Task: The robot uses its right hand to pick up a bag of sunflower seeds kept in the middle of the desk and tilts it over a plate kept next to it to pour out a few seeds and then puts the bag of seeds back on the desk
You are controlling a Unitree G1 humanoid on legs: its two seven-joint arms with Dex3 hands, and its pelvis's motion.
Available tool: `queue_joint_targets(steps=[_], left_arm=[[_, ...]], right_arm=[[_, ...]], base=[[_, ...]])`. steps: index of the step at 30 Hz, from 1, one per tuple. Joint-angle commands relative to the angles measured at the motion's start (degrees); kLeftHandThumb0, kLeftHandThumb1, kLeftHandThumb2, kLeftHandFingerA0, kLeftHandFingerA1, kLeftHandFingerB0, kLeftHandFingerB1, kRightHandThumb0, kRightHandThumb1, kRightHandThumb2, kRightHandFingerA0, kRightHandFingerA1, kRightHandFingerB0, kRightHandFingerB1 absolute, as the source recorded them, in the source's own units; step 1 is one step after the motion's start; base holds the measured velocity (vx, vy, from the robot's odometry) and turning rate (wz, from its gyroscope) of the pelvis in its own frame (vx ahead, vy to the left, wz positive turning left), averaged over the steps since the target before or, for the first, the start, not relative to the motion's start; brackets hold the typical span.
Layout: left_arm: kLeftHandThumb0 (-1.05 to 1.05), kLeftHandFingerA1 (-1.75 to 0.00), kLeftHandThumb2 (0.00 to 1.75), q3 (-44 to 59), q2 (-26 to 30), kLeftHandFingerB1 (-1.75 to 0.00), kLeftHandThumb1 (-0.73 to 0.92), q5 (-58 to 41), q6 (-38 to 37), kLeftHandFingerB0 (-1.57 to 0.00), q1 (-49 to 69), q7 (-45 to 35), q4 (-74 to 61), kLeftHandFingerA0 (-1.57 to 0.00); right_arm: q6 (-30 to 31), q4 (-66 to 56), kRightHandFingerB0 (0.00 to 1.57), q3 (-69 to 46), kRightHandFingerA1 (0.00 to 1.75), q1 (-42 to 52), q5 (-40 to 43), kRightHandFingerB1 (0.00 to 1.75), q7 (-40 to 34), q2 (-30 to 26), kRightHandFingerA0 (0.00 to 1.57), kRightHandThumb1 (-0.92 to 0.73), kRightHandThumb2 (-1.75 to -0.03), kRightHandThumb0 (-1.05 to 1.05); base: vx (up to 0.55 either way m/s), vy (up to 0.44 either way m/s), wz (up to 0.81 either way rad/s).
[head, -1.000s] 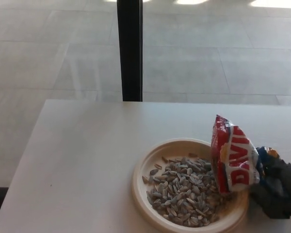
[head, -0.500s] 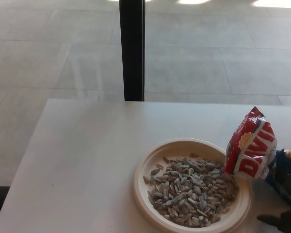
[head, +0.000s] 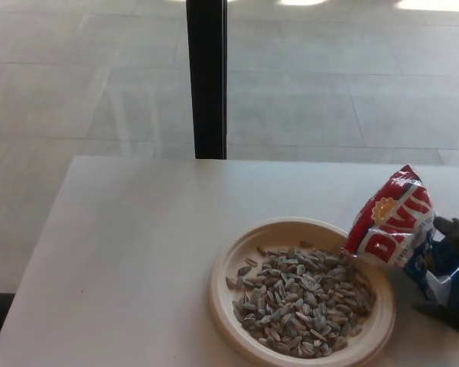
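The red and white sunflower seed bag [head: 390, 225] sits at the plate's right edge, its top tilted toward the plate and its blue lower end [head: 436, 271] on the desk. The cream plate [head: 237, 260] holds a heap of sunflower seeds [head: 302, 294]. My right hand [head: 457, 275] shows only at the picture's right edge. It is open, with one finger [head: 457, 229] above the bag's blue end and another [head: 447, 315] below it, spread wide around it. The left hand is out of view.
The white desk [head: 130, 252] stretches left and toward the back of the plate. Behind the desk's far edge stands a black post [head: 207, 76] on a grey tiled floor. The plate lies close to the desk's near edge.
The bag has come down from over the plate to the desk at the plate's right. My right hand has let go of it, spread its fingers and drawn back to the right.
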Motion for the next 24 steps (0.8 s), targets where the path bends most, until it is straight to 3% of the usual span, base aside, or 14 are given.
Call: queue_joint_targets(steps=[1,2,3,4,5,8,9,15,16,17,20,21,23,24], left_arm=[[-0.77,-0.53,0.62,-0.50,0.67,-0.43,0.72,0.42,0.02,-0.55,0.72,0.57,0.39,-0.55],[-0.77,-0.52,0.62,-0.37,0.64,-0.44,0.71,0.29,0.11,-0.56,0.67,0.62,0.46,-0.57],[-0.77,-0.52,0.62,-0.35,0.57,-0.44,0.71,0.26,0.10,-0.56,0.76,0.63,0.49,-0.57],[-0.77,-0.55,0.62,0.22,0.42,-0.45,0.72,-0.56,-0.18,-0.54,1.26,-1.14,0.17,-0.52],[-0.77,-0.56,0.62,-0.24,0.48,-0.45,0.72,-0.01,-0.65,-0.54,1.30,-0.74,0.17,-0.54],[-0.77,-0.56,0.62,-0.07,0.56,-0.44,0.72,-0.25,-0.36,-0.54,1.34,-1.01,0.05,-0.53],[-0.77,-0.58,0.62,0.06,0.57,-0.45,0.72,-0.41,-0.35,-0.54,1.39,-1.22,-0.02,-0.53],[-0.72,-0.56,0.62,0.57,0.44,-0.45,0.72,-0.71,0.45,-0.57,0.90,-0.04,0.10,-0.55],[-0.72,-0.57,0.62,0.58,0.67,-0.45,0.73,-0.68,0.56,-0.58,0.86,-0.01,0.15,-0.57],[-0.72,-0.59,0.62,0.81,0.97,-0.46,0.72,-0.89,0.80,-0.59,0.74,0.03,0.14,-0.57],[-0.73,-0.57,0.61,0.54,1.06,-0.46,0.71,-0.50,0.32,-0.63,0.74,0.67,0.10,-0.58],[-0.74,-0.56,0.62,0.47,1.27,-0.44,0.71,-0.42,0.58,-0.61,0.67,0.57,0.13,-0.56],[-0.75,-0.57,0.62,0.55,1.29,-0.44,0.72,-0.53,0.73,-0.62,0.60,0.41,0.13,-0.57],[-0.74,-0.58,0.62,0.96,1.21,-0.45,0.72,-0.93,0.55,-0.63,0.61,0.48,0.10,-0.59]], right_arm=[[-4.29,-2.85,0.00,-13.46,0.15,0.30,13.41,0.22,0.77,5.70,0.00,-0.29,-0.68,-0.54],[-2.74,-3.35,0.06,-16.17,0.00,-0.52,15.56,0.23,0.84,7.04,0.00,-0.44,-0.71,-0.52],[-2.58,-3.36,0.06,-16.50,0.00,-0.62,15.72,0.23,0.96,7.25,0.00,-0.44,-0.71,-0.52],[-1.24,-4.16,0.00,-19.48,0.18,-1.69,17.13,0.24,1.40,7.45,0.00,-0.29,-0.70,-0.52],[-0.25,-4.14,0.06,-22.69,0.03,-2.52,19.37,0.28,1.71,7.74,0.00,-0.44,-0.71,-0.43],[-0.06,-4.26,0.03,-27.59,0.13,-1.96,21.47,0.26,3.76,6.02,0.00,-0.44,-0.74,-0.43],[0.05,-4.40,0.02,-29.33,0.13,-1.37,22.17,0.23,4.62,5.14,0.00,-0.53,-0.56,-0.41],[-1.51,-4.74,0.08,-47.22,0.10,3.22,29.81,0.30,4.57,5.31,0.00,-0.48,-0.71,-0.40],[-1.61,-4.72,0.06,-48.99,0.16,3.63,30.59,0.34,4.23,5.78,0.00,-0.47,-0.73,-0.42],[-1.83,-4.49,0.25,-55.00,0.57,4.31,32.33,0.41,1.19,7.35,0.01,-0.53,-0.57,-0.46],[-5.96,-0.31,0.17,-67.90,0.59,5.10,35.64,0.47,-6.35,9.61,0.00,-0.54,-0.56,-0.55],[-6.04,0.14,0.14,-69.78,0.61,4.66,35.83,0.52,-8.31,10.12,0.01,-0.40,-0.76,-0.59],[-12.43,7.02,0.13,-78.00,0.75,3.99,36.21,0.54,-16.84,10.36,0.09,-0.48,-0.77,-0.59],[-12.83,8.78,0.09,-80.81,0.69,4.12,37.30,0.54,-18.06,10.15,0.00,-0.65,-0.59,-0.53]], base=[[0.00,0.000,0.00],[0.00,0.000,0.00],[0.00,0.000,0.00],[0.00,0.000,0.00],[0.00,0.000,0.00],[0.00,0.000,0.00],[0.00,0.000,0.00],[0.00,0.000,0.00],[0.00,0.000,0.00],[0.00,0.000,0.00],[0.00,0.000,0.00],[0.00,0.000,0.00],[0.00,0.000,0.00],[0.00,0.000,0.00]])
